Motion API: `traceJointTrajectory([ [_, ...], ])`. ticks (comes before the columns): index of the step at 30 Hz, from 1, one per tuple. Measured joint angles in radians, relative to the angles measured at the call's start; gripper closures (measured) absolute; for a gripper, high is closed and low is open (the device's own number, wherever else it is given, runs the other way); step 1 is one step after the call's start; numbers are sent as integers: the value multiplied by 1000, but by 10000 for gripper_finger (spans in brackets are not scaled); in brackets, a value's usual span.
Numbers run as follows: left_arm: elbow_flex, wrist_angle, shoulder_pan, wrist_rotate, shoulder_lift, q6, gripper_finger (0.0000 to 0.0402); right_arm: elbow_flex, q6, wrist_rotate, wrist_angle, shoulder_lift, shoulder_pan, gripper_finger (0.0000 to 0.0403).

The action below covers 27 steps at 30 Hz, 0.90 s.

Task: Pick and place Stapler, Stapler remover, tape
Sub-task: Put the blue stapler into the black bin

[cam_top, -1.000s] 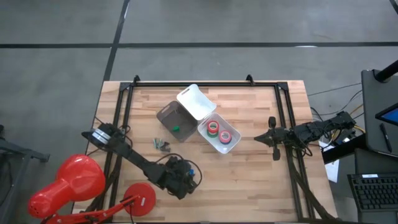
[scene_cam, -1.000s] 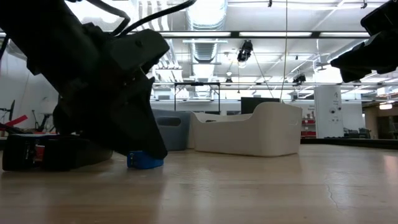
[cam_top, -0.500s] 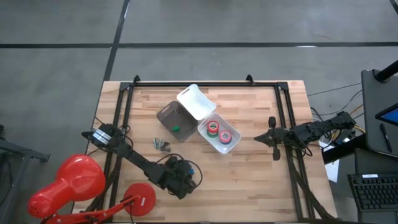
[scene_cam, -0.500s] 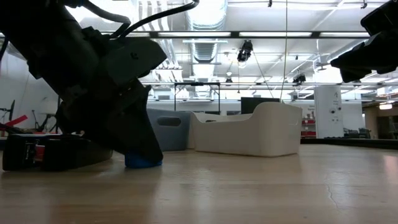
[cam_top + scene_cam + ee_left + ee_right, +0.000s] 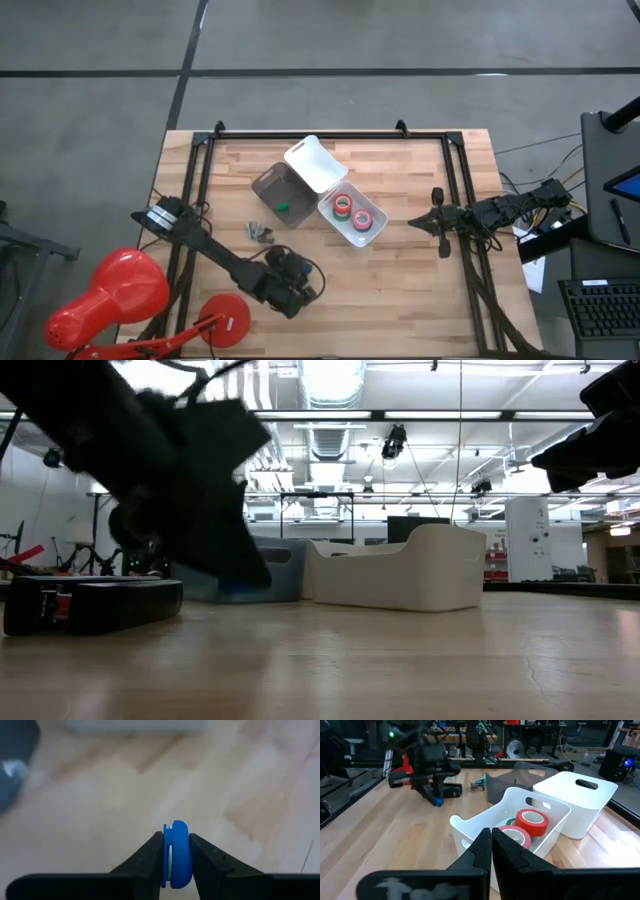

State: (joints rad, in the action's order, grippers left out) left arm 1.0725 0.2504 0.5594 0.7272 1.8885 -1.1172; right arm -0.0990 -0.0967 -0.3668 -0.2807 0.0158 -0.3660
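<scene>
My left gripper (image 5: 176, 837), near the table's near-left part (image 5: 292, 287), is shut on a blue tape roll (image 5: 177, 855), which also shows under the dark gripper in the low view (image 5: 240, 588). The black stapler (image 5: 95, 603) lies flat on the table beside it; the arm hides it in the high view. Red (image 5: 532, 821) and pink (image 5: 515, 836) rolls lie in the low white bin (image 5: 371, 232), with a green one partly under them. The small stapler remover (image 5: 262, 232) lies on the wood. My right gripper (image 5: 437, 222) waits shut at the right, off the table. My left gripper pinches the blue roll between its two fingers, one finger (image 5: 150, 857) on each flat face, so the roll's rim (image 5: 176, 827) stands edge-on between them. The fingers come from above, slanting down. The roll is lifted clear of the table.
A grey bin (image 5: 275, 190) with a green item and a taller white bin (image 5: 315, 165) stand at mid-table beside the low bin. A red lamp (image 5: 110, 290) sits on the table's near-left part. Bare wood (image 5: 400, 290) spreads across the near-right part.
My left gripper has risen from the table top, keeping its hold on the blue roll, which stood on the wood a second ago and now hangs clear above it. The motion is quick and blurred in the low view. The stapler stays put.
</scene>
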Motion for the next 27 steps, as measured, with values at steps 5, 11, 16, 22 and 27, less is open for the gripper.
traceJointTrajectory([
  [5,0,15,-9,115,-68,71,324,0,0,0,0,0,0,394],
  [11,1,151,-57,258,-198,69,331,0,0,0,0,0,0,394],
  [16,2,290,-145,276,-296,85,318,0,0,0,0,0,0,394],
  [22,2,381,-292,164,-335,148,325,0,0,0,0,0,0,394],
  [27,2,395,-416,24,-323,202,325,0,0,0,0,0,0,394],
])
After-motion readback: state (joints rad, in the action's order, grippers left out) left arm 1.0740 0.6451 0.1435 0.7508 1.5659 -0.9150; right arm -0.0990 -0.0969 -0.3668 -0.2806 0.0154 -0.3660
